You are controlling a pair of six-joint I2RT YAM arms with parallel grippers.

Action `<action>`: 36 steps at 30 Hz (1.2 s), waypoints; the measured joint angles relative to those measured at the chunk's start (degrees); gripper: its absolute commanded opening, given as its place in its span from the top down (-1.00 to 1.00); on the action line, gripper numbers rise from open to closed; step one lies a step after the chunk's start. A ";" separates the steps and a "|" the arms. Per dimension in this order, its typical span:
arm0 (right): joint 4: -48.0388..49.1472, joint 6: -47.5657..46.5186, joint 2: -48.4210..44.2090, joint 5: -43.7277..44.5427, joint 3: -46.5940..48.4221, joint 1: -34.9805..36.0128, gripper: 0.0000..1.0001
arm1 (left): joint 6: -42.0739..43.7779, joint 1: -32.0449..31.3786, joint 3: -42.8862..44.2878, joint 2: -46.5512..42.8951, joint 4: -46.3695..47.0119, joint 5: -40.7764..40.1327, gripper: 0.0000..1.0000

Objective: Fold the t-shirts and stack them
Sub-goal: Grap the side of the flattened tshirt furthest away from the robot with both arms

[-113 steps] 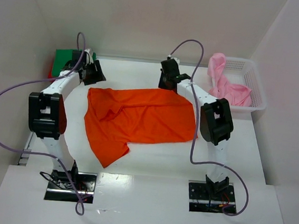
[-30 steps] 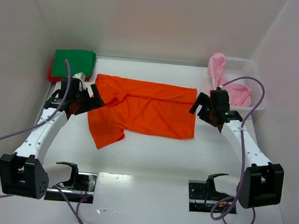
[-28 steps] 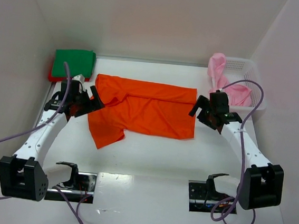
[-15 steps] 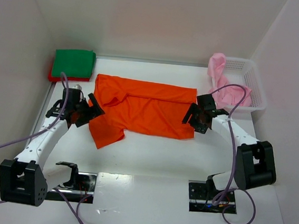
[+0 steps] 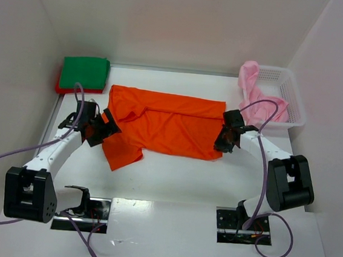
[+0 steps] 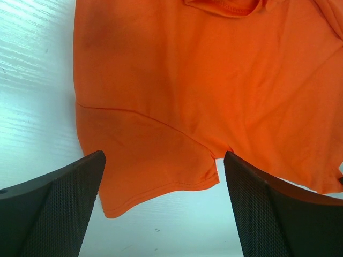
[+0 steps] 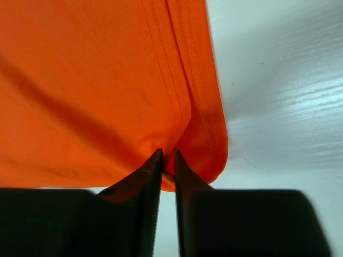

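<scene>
White tabletop (image 5: 173, 177), orange t-shirt (image 5: 166, 125) spread mid-frame, fold underway. I've got the right end effector (image 7: 167, 156) pinched almost closed on its right hem corner. The left end effector (image 5: 96, 129) gapes wide and empty over the lower-left sleeve. Next I need a left grip there.

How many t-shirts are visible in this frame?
4: orange t-shirt spread mid-table, green t-shirt folded far-left atop red t-shirt, pink t-shirt in the basket; more may hide there.

Fingers (image 7: 143, 181) tight on orange t-shirt (image 7: 96, 80)
</scene>
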 measured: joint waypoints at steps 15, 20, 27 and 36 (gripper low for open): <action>-3.52 7.63 -8.33 -0.02 -4.66 0.96 0.18 | 1.57 0.00 0.07 1.44 0.02 1.01 -0.98; -4.24 12.50 -9.51 0.13 -6.32 3.06 -0.84 | 1.60 0.00 0.09 1.44 0.00 1.16 -0.98; -6.34 16.83 -19.54 1.20 -10.14 3.96 -1.00 | 1.57 0.00 0.17 1.07 -0.11 2.36 -0.98; -4.72 17.14 -15.63 4.20 -10.25 3.96 -0.65 | -0.39 0.00 -2.73 -4.55 -0.13 4.37 -0.98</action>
